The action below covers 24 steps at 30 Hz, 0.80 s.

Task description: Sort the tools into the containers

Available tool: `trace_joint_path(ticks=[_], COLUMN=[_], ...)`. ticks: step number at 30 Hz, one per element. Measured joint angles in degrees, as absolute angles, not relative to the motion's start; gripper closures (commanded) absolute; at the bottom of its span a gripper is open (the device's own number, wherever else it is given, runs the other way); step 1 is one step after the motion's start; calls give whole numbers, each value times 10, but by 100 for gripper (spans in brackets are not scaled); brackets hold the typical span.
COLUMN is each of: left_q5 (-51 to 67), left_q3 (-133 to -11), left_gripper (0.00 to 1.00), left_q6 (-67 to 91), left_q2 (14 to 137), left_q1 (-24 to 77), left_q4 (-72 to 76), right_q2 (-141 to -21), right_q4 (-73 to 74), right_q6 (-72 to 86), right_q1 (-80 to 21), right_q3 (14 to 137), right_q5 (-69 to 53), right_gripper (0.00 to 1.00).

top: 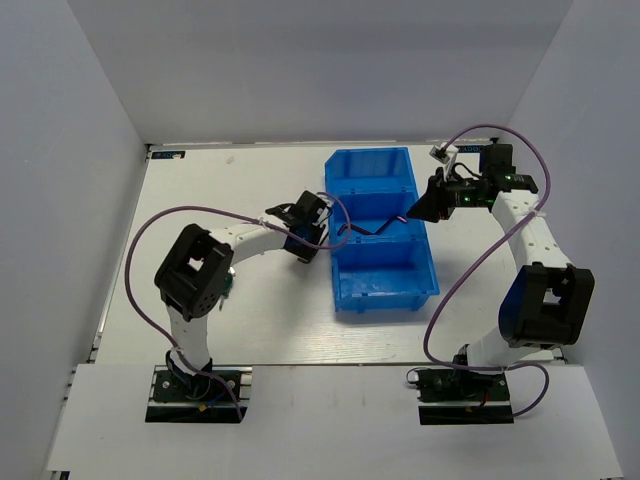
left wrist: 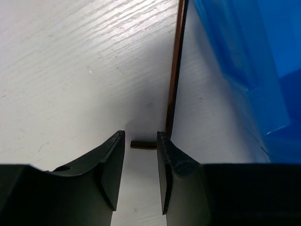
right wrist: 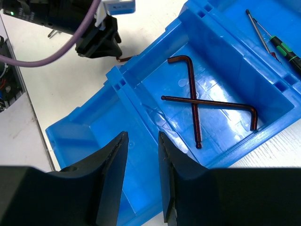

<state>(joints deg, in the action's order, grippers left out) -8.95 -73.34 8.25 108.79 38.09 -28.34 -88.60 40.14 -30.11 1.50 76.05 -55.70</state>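
Jaws are seen parted on both: left gripper (left wrist: 141, 136) is set over a hex key (left wrist: 175, 70) beside the bin (left wrist: 235, 56), right gripper (right wrist: 143, 136) above it, empty.

Robotics lab cell: white table (top: 250, 180) boxed by plain grey walls (top: 320, 60), left arm (top: 195, 275) and right arm (top: 545, 300) bolted down.
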Motion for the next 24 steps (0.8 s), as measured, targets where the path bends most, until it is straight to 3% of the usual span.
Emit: trace_joint_path(ticks=[24], left_q5=[-60], left_q3=[-801], left_gripper=[55], left_q6=[89], left_q2=[1132], left_q1=[381], left_q4=[-269], right_q2=[-889], right_q4=[420], right_q6=[-319], right_q1=[15], right_q3=[761], right_q5=[-557], right_gripper=[62])
